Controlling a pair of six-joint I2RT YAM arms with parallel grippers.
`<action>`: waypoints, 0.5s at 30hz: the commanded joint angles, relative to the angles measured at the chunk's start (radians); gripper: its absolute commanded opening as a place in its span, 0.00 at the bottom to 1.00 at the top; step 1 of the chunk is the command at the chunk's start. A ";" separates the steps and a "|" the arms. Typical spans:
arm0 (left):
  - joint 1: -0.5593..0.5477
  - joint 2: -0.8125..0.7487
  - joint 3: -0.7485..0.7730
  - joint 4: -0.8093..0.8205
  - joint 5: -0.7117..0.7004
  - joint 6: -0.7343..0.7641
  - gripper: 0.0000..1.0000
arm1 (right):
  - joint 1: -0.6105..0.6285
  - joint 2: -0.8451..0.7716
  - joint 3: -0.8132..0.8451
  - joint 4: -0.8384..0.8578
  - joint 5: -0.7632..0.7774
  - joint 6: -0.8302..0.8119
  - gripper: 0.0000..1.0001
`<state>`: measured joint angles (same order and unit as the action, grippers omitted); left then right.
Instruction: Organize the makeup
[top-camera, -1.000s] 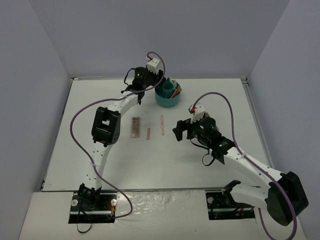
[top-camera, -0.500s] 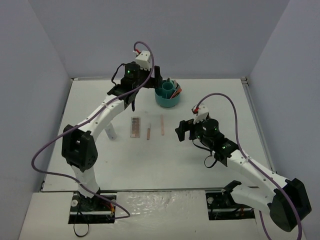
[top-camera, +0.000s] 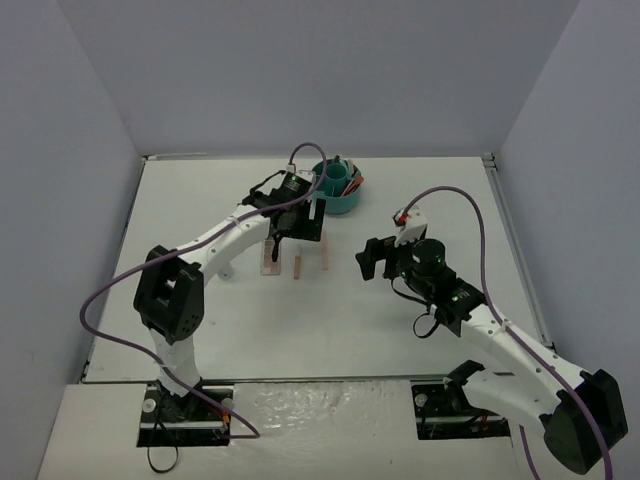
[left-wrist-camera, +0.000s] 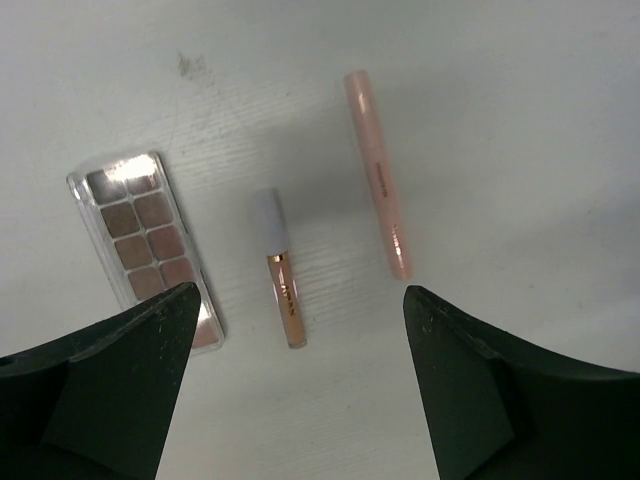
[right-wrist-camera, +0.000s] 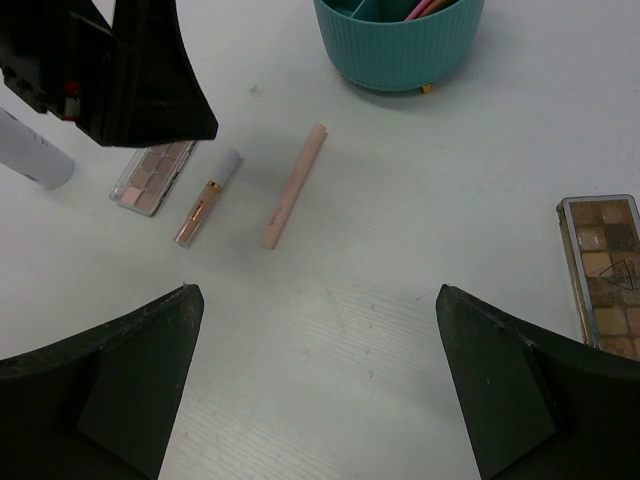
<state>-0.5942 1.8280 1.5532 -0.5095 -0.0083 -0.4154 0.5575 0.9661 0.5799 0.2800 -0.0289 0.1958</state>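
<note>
A pink-brown eyeshadow palette (left-wrist-camera: 145, 245), a short gloss stick with a white cap (left-wrist-camera: 280, 265) and a long pink stick (left-wrist-camera: 378, 170) lie side by side on the table. My left gripper (top-camera: 298, 232) hovers over them, open and empty (left-wrist-camera: 300, 330). My right gripper (top-camera: 372, 262) is open and empty (right-wrist-camera: 318, 320), above bare table nearer than the long pink stick (right-wrist-camera: 294, 185). A second, browner palette (right-wrist-camera: 605, 275) lies at the right edge of the right wrist view. A white bottle (right-wrist-camera: 30, 150) lies left of the first palette.
The round teal divided cup (top-camera: 337, 190) stands at the back centre with several sticks in it; it also shows in the right wrist view (right-wrist-camera: 400, 45). The left arm's body (top-camera: 240, 235) arcs over the table's left half. White walls enclose the table.
My left gripper has swung from the back by the teal cup forward and down, to over the palette and sticks. My right gripper has barely shifted.
</note>
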 joint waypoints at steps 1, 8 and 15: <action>0.019 0.021 0.071 -0.124 0.008 -0.043 0.78 | -0.004 -0.048 0.000 0.041 0.026 0.013 1.00; 0.044 0.145 0.112 -0.160 0.049 -0.049 0.72 | -0.007 -0.071 -0.011 0.032 0.026 0.019 1.00; 0.070 0.227 0.152 -0.142 0.108 -0.063 0.62 | -0.007 -0.070 -0.009 0.030 0.026 0.020 1.00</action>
<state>-0.5418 2.0636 1.6237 -0.6493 0.0613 -0.4566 0.5568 0.9112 0.5636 0.2618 -0.0223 0.2093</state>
